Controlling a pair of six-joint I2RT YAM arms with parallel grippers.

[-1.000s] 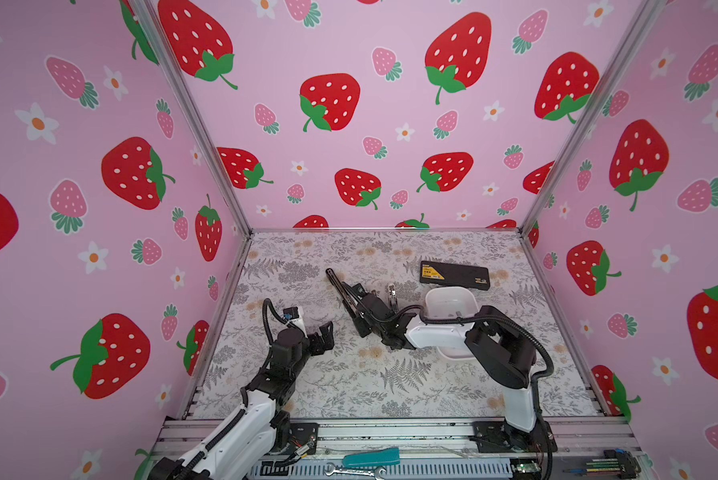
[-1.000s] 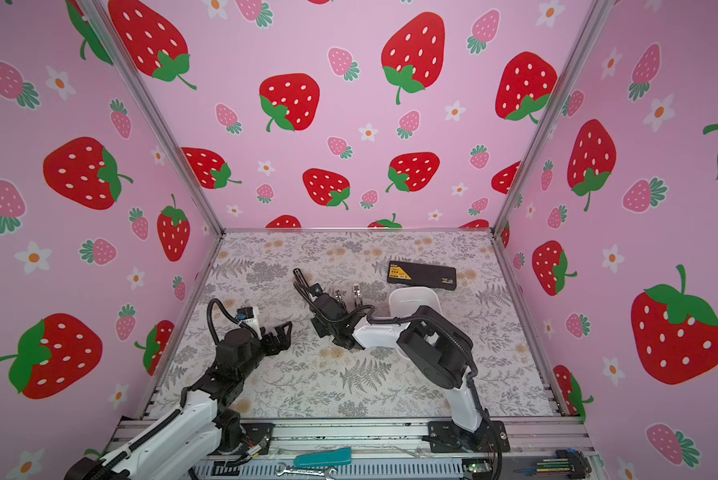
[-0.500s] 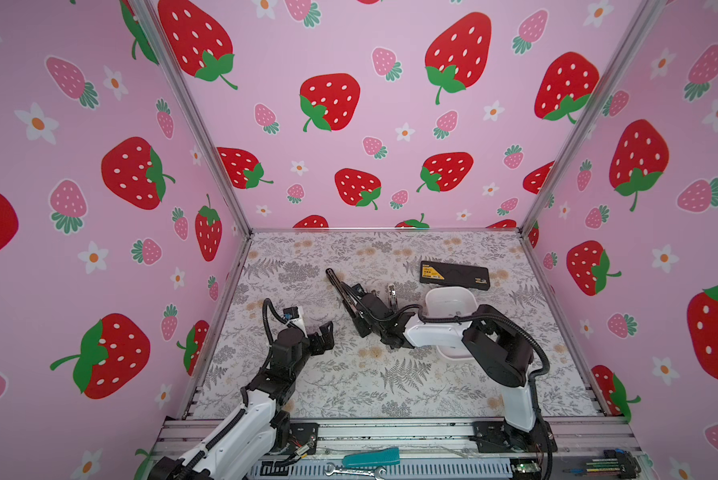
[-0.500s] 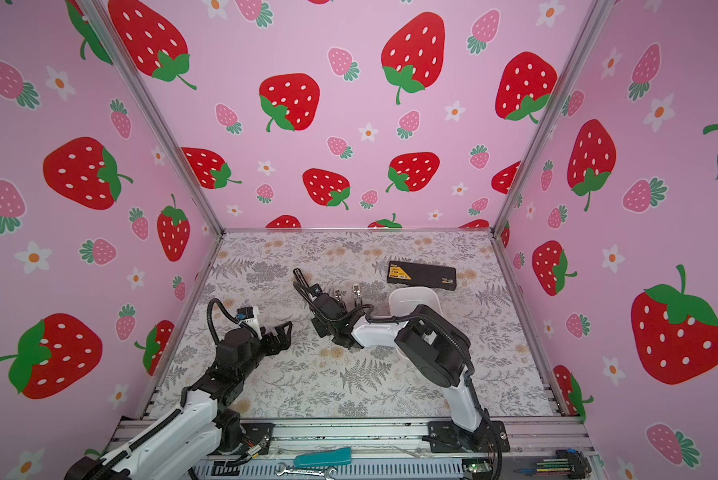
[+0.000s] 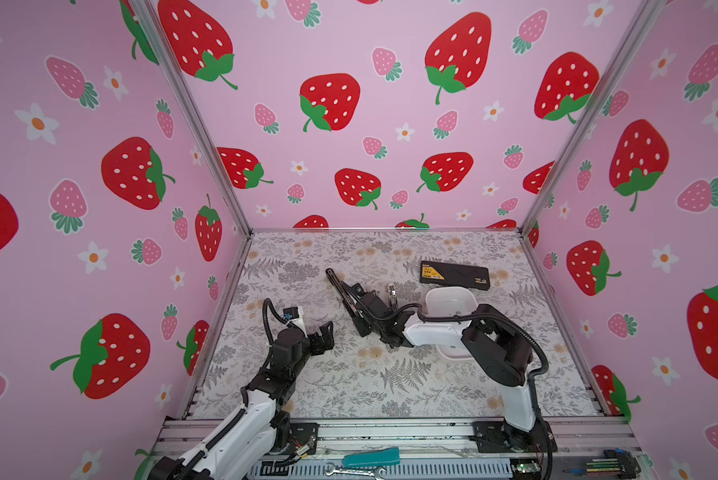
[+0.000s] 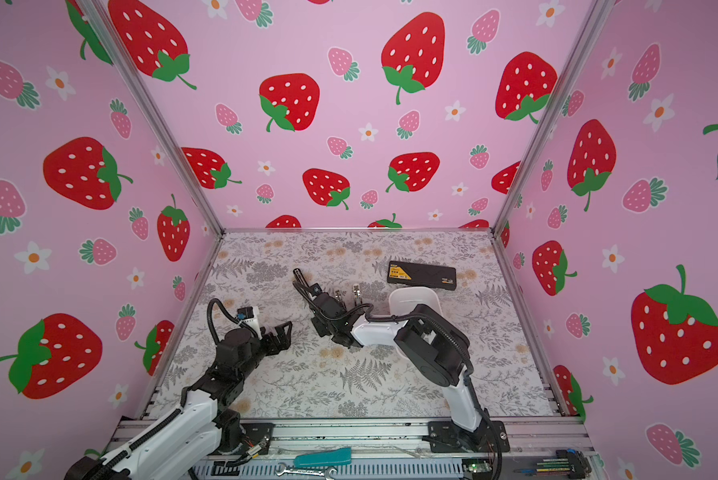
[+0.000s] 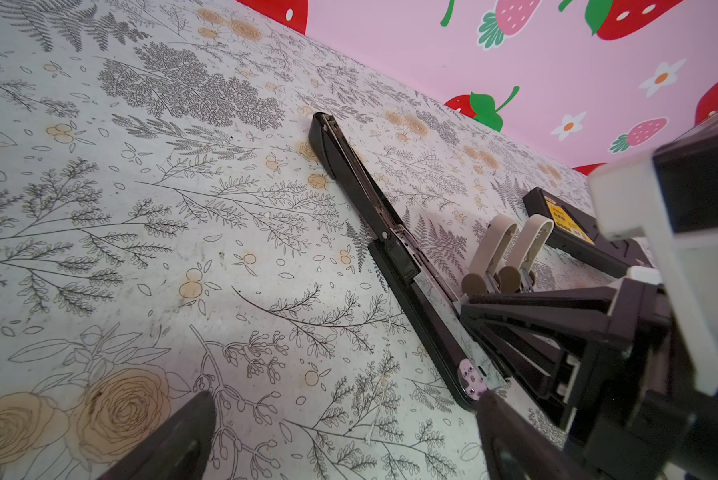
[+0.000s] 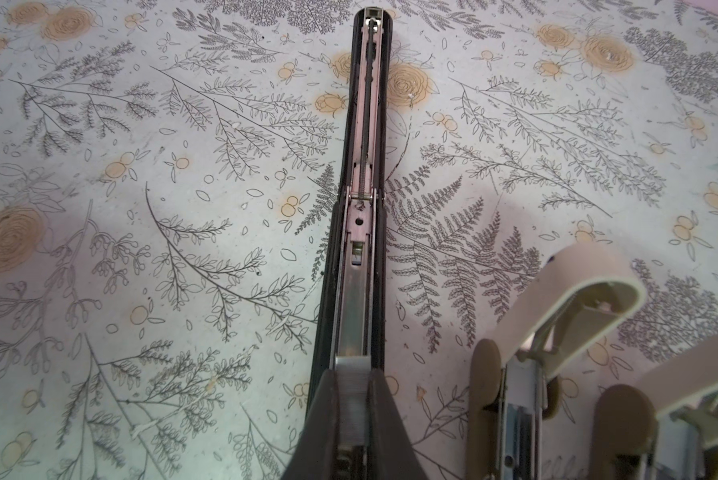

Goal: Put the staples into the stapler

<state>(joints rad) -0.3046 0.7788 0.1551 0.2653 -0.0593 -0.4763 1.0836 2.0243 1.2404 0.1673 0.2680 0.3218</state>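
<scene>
A black stapler (image 5: 337, 284) (image 6: 303, 282) lies opened out flat on the floral table, its metal magazine channel (image 8: 367, 124) facing up. My right gripper (image 5: 356, 308) (image 8: 351, 376) hangs over the channel's near end, shut on a grey strip of staples (image 8: 351, 407) that lines up with the channel. The left gripper (image 5: 325, 332) (image 7: 345, 436) stands open above bare table to the left of the stapler (image 7: 361, 195), with nothing between its fingers (image 7: 174, 440).
Two beige staplers (image 8: 557, 316) (image 6: 356, 291) stand open just right of the black one. A white bowl (image 5: 449, 303) sits under the right arm, with a black box with a yellow label (image 5: 455, 274) behind it. Pink strawberry walls enclose the table.
</scene>
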